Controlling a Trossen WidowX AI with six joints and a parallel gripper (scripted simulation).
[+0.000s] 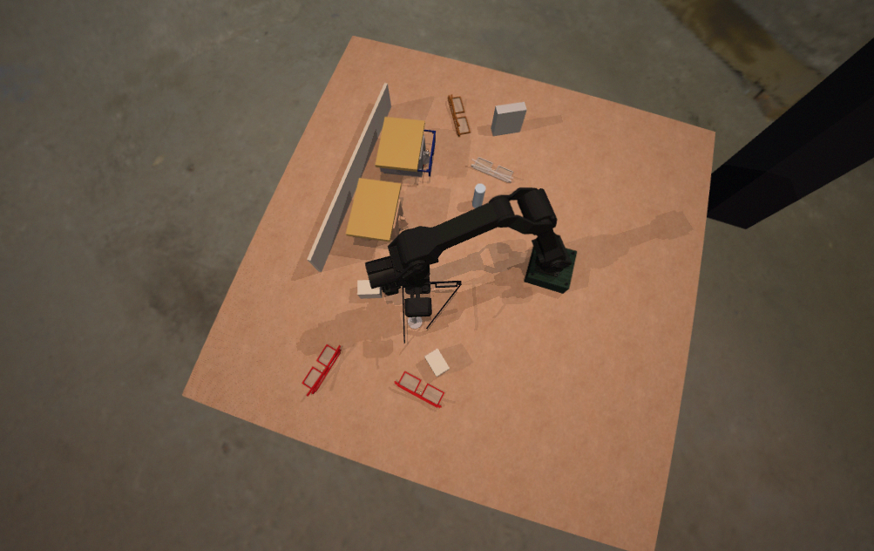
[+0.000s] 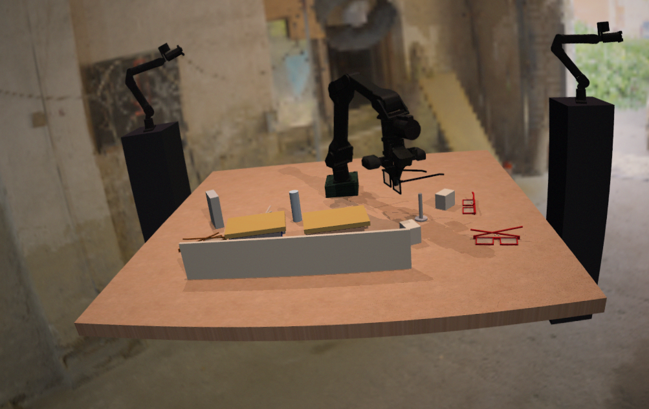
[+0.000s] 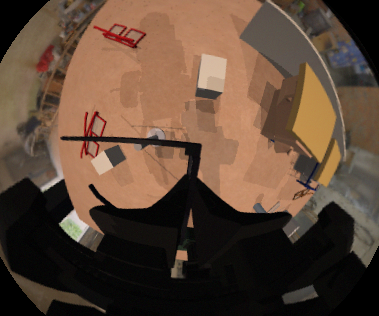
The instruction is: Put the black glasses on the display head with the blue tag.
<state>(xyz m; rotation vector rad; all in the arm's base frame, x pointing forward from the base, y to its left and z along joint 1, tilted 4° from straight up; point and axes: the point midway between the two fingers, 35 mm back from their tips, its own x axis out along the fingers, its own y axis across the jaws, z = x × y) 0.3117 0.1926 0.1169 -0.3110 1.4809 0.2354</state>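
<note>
One pair of black glasses [image 1: 445,283] [image 2: 400,178] [image 3: 192,157], temples spread, rectangular frame.

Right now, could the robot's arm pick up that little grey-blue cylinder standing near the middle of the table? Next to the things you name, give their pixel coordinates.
Probably not yet: its gripper [image 2: 396,184] is shut on the black glasses [image 1: 445,283] [image 2: 391,182] [image 3: 129,141]. The cylinder [image 1: 479,196] [image 2: 294,205] looks within reach, though.

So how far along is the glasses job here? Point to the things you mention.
Done: the black rectangular glasses [image 1: 445,283] [image 2: 395,181] [image 3: 194,160] are off the table [image 1: 563,411] [image 2: 316,305] [image 3: 169,65].
In hand: the gripper [image 2: 396,178] is shut on them, temples spread.
Left: carry them to the blue-tagged head, seat bridge and temples straight, let go. I can't make out which head has the tag.
</note>
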